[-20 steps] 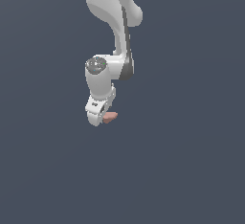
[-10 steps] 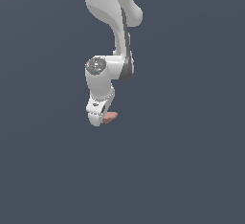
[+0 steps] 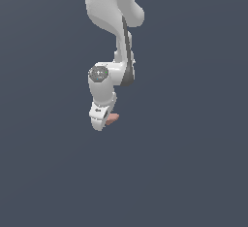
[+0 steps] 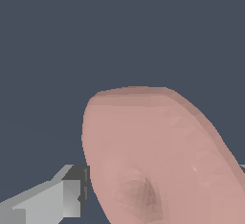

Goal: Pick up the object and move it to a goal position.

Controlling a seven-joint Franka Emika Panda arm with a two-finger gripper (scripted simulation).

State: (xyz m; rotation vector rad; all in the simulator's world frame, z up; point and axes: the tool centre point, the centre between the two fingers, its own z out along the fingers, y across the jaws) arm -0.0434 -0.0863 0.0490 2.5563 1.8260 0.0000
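Against plain slate-grey surroundings, the gripper (image 3: 102, 121) reaches down to the pink object (image 3: 113, 119).

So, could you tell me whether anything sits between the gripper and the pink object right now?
Nothing visible does. In the wrist view the pink object fills the space right beside one finger, and in the exterior view it pokes out at the gripper tip with only plain background around. No goal marker shows.

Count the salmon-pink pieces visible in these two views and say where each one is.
1. The single pink piece sits at the pincer, sticking out toward the exterior view's right; it fills much of the wrist view. Nothing else pink shows.
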